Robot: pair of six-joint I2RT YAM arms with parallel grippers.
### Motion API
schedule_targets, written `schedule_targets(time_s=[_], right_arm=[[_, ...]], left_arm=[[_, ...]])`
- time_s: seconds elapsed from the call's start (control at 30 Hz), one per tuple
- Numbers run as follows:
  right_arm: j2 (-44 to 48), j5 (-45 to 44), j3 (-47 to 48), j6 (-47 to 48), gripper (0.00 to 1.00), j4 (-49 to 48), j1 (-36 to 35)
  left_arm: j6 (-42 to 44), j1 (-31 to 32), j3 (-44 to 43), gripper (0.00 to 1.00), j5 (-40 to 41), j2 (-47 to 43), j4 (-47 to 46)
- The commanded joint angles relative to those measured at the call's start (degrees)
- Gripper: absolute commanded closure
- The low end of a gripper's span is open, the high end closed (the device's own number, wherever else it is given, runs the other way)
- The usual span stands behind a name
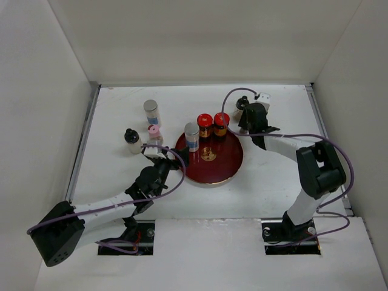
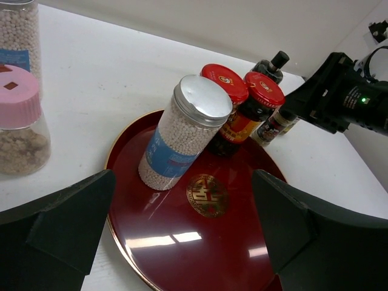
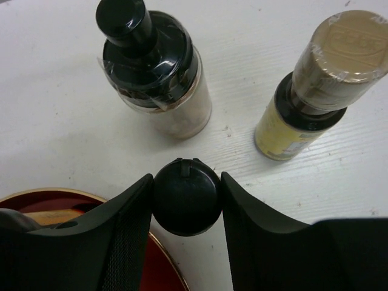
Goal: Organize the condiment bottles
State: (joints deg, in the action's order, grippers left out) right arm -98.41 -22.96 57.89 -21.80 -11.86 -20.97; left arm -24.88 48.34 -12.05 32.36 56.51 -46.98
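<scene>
Right gripper (image 3: 185,182) is clamped on the round black cap of a small bottle (image 3: 185,203), bottom centre of the right wrist frame, just beside the tray (image 2: 200,242) rim. Can't tell if it's off the table.

Risks:
- Cap-only grip on a curved surface, so it may pivot or slip on lift, or the base may catch the rim.
- Grinder jar (image 3: 151,73) upper left and tan-capped bottle (image 3: 315,91) upper right are near enough to clip.
- Left gripper (image 2: 183,182) is spread wide and empty, with the silver-capped jar (image 2: 182,130) just ahead on the tray. A forward nudge could topple it.

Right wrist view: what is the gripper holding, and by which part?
A small bottle, its round black cap pinched on both sides by the right gripper.
</scene>
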Motion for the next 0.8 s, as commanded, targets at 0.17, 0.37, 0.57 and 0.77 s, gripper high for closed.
schedule_targets(time_s=[0.17, 0.37, 0.57, 0.77], right_arm=[[11.0, -2.8, -2.5, 1.8, 0.61, -1.2, -0.7], [22.8, -3.0, -8.6, 1.9, 0.61, 1.0, -5.5], [21.7, -0.9, -10.1, 0.3, 0.61, 1.7, -10.4], [18.1, 0.3, -12.4, -1.3, 0.61, -1.8, -11.5]], left_arm=[[-1.5, -1.3, 0.7, 0.01, -0.2, -0.5, -3.6], [-2.7, -2.2, 0.7, 0.01, -0.6, 0.8, -3.6], [-2.0, -3.2, 0.4, 0.01, -0.1, 0.4, -3.6], [-1.0, -4.8, -1.0, 0.01, 2.6, -2.8, 1.4]])
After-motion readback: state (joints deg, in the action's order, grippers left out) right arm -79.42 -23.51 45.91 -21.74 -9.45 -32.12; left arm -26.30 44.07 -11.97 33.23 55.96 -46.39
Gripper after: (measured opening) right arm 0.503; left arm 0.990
